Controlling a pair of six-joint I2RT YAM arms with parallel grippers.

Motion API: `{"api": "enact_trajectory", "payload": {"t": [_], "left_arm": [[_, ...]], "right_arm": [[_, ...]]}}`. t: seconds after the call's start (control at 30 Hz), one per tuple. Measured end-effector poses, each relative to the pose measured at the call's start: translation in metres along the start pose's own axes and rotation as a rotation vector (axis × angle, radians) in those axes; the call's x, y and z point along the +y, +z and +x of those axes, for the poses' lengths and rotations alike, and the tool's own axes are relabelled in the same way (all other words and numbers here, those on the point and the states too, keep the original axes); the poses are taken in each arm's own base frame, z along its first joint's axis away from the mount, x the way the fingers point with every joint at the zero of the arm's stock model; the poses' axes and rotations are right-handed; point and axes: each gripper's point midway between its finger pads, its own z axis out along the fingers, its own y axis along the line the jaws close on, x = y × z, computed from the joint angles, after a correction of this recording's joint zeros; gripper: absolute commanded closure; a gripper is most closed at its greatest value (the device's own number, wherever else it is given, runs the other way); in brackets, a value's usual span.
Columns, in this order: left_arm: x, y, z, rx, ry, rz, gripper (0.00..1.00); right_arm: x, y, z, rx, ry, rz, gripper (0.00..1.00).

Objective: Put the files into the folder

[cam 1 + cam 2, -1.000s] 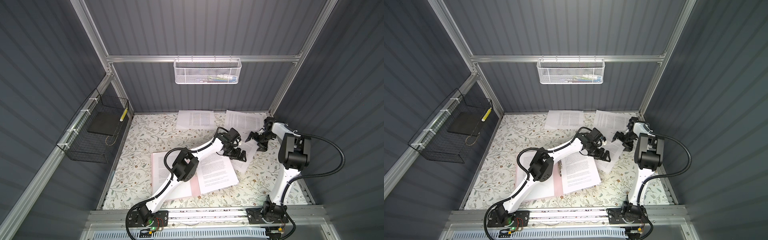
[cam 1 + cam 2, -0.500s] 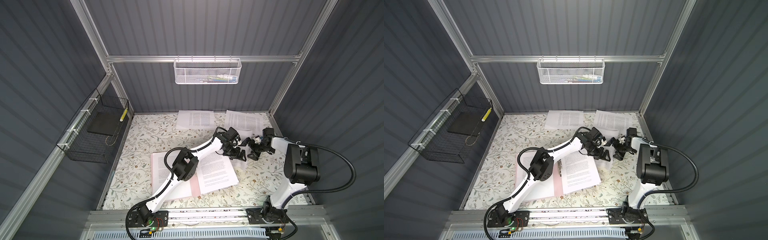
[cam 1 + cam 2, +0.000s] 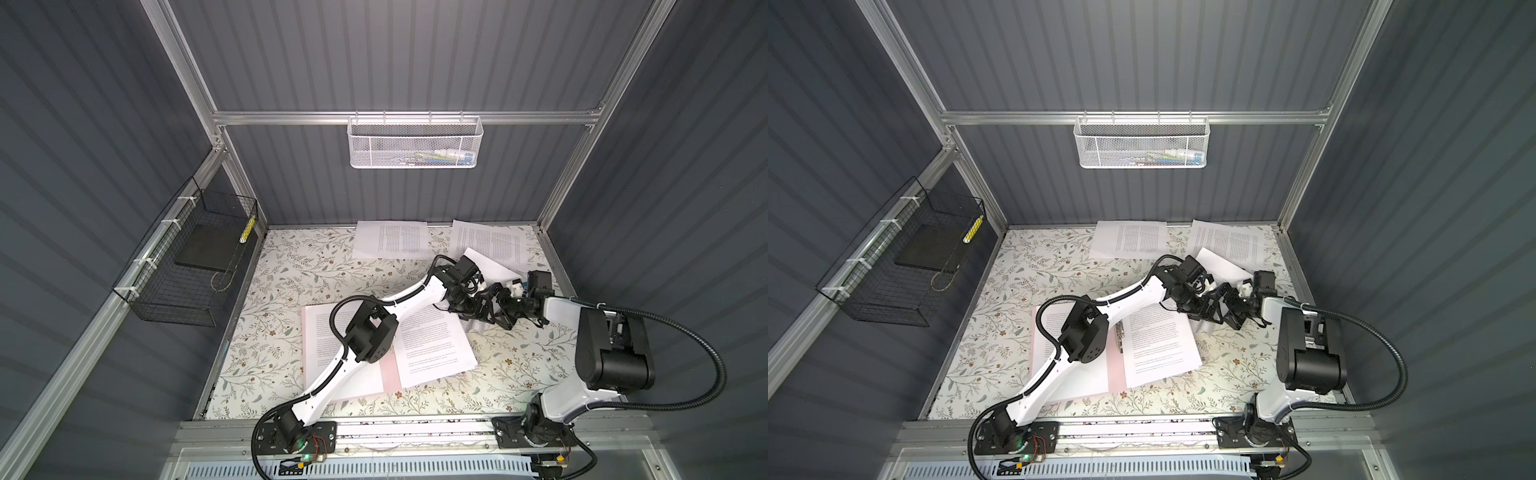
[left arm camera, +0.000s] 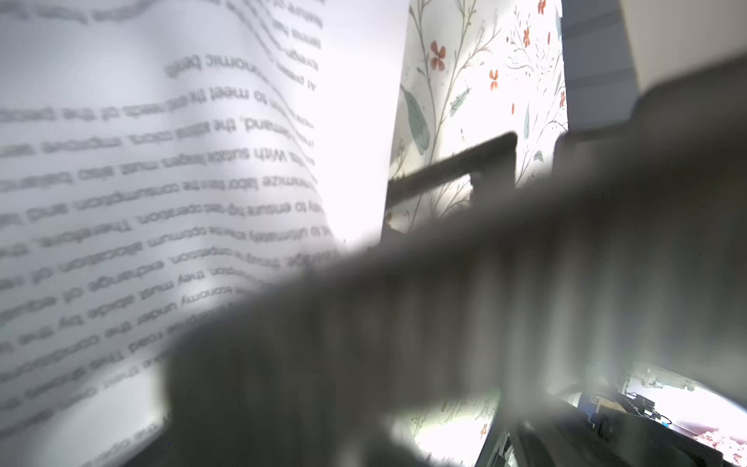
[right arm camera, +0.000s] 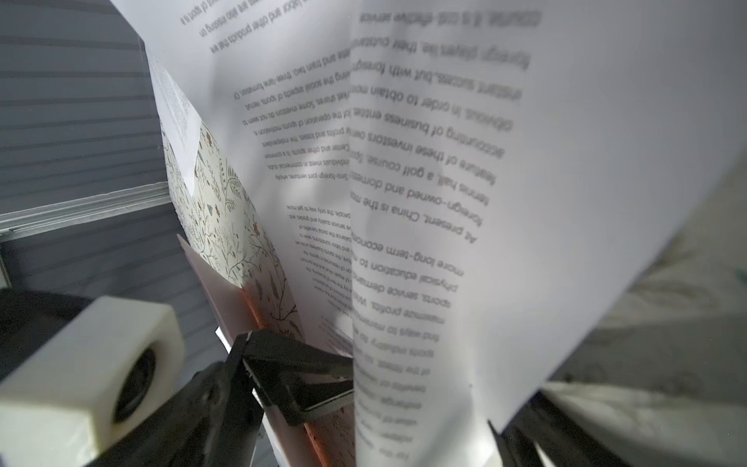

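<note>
— Left gripper and right gripper nose to nose over a buckled sheet at the rear right. Both arms stretched low, both claws spread wide, nothing visibly pinched.

— Folder open near the front, one sheet askew on it. Best to pinch a single edge, lift slowly, avoid creasing.

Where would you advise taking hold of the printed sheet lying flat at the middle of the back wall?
Probably its near edge, approached from the front: the sheet lies flat with its far edge at the back wall, while its near edge is unobstructed.
</note>
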Motion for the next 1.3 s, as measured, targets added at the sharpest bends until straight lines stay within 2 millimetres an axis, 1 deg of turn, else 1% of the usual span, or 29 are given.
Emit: {"api": "enact_trajectory", "payload": {"t": [0.1,0.2,0.3,0.37,0.53,0.6,0.7,0.77,0.83,0.9,0.97,1.03,1.13,1.17,1.23,1.3], "left_arm": [[-0.001,0.001,0.001,0.001,0.006,0.003,0.01],[-0.001,0.001,0.001,0.000,0.007,0.004,0.02],[-0.001,0.001,0.002,0.000,0.016,0.005,0.01],[-0.001,0.001,0.002,0.001,0.023,0.006,0.01],[-0.002,0.000,0.003,0.003,0.028,0.008,0.01],[-0.002,0.000,0.004,0.006,0.029,0.010,0.01],[0.000,-0.001,0.006,0.017,0.025,0.010,0.02],[0.000,-0.001,0.007,0.021,0.021,0.010,0.01],[0.000,-0.001,0.007,0.022,0.020,0.009,0.01],[0.000,-0.001,0.007,0.023,0.019,0.009,0.02],[0.000,-0.002,0.007,0.021,0.019,0.008,0.02],[0.000,-0.001,0.007,0.021,0.019,0.008,0.02],[0.000,-0.002,0.007,0.020,0.020,0.008,0.02],[0.000,-0.002,0.007,0.020,0.020,0.009,0.02],[0.000,-0.001,0.007,0.020,0.020,0.009,0.02],[0.000,-0.001,0.007,0.020,0.020,0.009,0.02]], "right_arm": [[-0.002,-0.004,-0.001,-0.027,0.002,-0.002,0.03],[-0.005,-0.004,-0.001,-0.043,0.018,-0.001,0.03],[-0.008,-0.009,0.001,-0.076,0.027,-0.003,0.12],[-0.012,-0.014,0.003,-0.102,0.040,-0.007,0.14],[-0.013,-0.025,0.008,-0.159,0.058,-0.036,0.15],[-0.016,-0.025,0.011,-0.173,0.077,-0.050,0.15],[-0.028,-0.023,0.021,-0.180,0.130,-0.067,0.16],[-0.028,-0.026,0.023,-0.197,0.140,-0.086,0.17],[-0.029,-0.028,0.026,-0.214,0.148,-0.094,0.23],[-0.027,-0.030,0.026,-0.229,0.145,-0.109,0.33],[-0.022,-0.032,0.024,-0.240,0.136,-0.132,0.41],[-0.017,-0.032,0.022,-0.251,0.126,-0.158,0.43],[-0.009,-0.034,0.019,-0.271,0.108,-0.203,0.44],[-0.006,-0.035,0.018,-0.280,0.100,-0.222,0.42],[-0.004,-0.037,0.019,-0.296,0.090,-0.249,0.37],[-0.005,-0.042,0.022,-0.317,0.084,-0.269,0.28]]}}
